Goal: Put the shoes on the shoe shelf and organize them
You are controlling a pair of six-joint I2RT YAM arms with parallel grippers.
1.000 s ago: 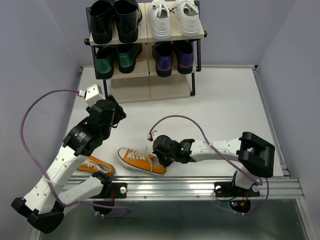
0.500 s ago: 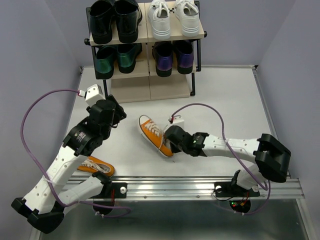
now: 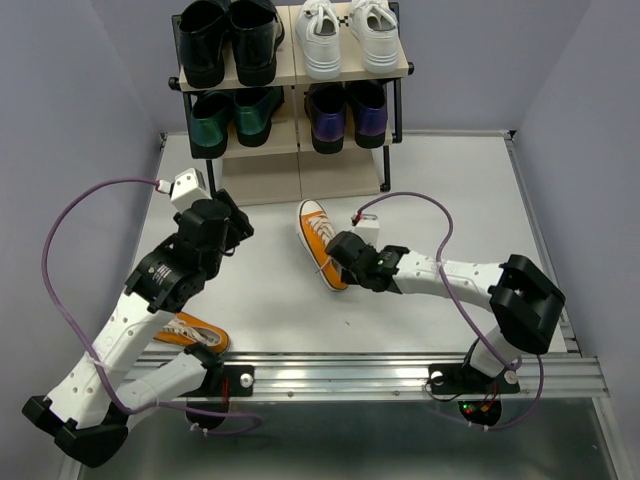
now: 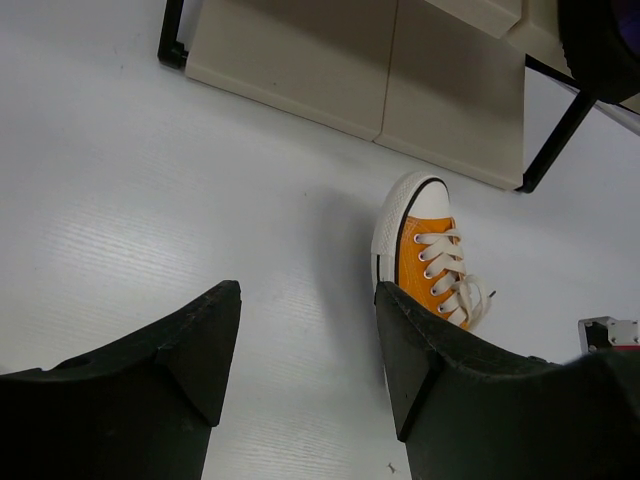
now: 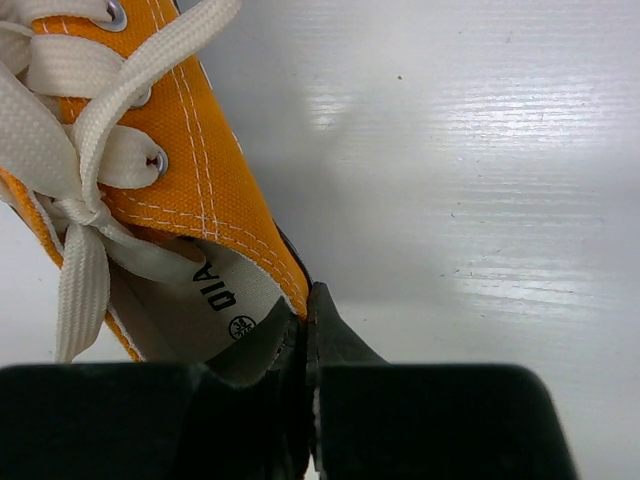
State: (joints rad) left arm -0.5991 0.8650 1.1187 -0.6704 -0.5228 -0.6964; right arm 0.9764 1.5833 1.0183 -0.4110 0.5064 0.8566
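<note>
My right gripper is shut on the heel side wall of an orange canvas sneaker and holds it toe-first toward the shoe shelf. The right wrist view shows the jaws pinched on that sneaker's collar edge. The same sneaker shows in the left wrist view. The second orange sneaker lies under my left arm at the near left. My left gripper is open and empty above the table. White sneakers stand on the top board, purple loafers on the middle board.
A shiny black pair stands top left on the shelf and a metallic green pair below it. The shelf's bottom board is bare. A metal rail runs along the near table edge.
My right gripper has carried the orange sneaker from the near edge up toward the shelf and turned its toe to face the shelf. The left arm has not moved.
</note>
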